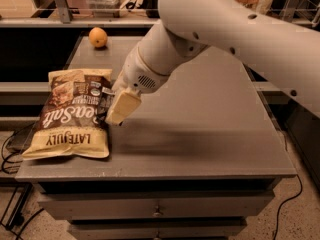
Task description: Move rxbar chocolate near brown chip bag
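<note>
- Grey metal table [210, 129] with a flat top and drawers [155, 204] below the front edge.
- Large brown chip bag [70, 115] lying flat on the left part of the top. Lettering upside down as seen from the camera, cream-tan ends far and near, near left corner right at the table's edge.
- White arm [210, 29] reaching in from the upper right, down and leftward across the table.
- Two-finger gripper [108, 115] at the arm's low end, right at the bag's right border, about halfway along the bag, tips pointing down and to the left.
- One broad, flat cream finger [122, 106] in plain sight on the camera's side; the other hidden behind it.
- Jaws opening, letting go of the rxbar chocolate [103, 103].
- Bar dark and glossy, close to the inner face of that finger, partly hidden by it, over the bag's right border.
- Contact of bar with bag or table top: cannot tell.
- Round orange fruit [98, 36] near the far left corner of the top, well apart from bag and gripper.
- Black cables [10, 156] on the floor to the left of the table.
</note>
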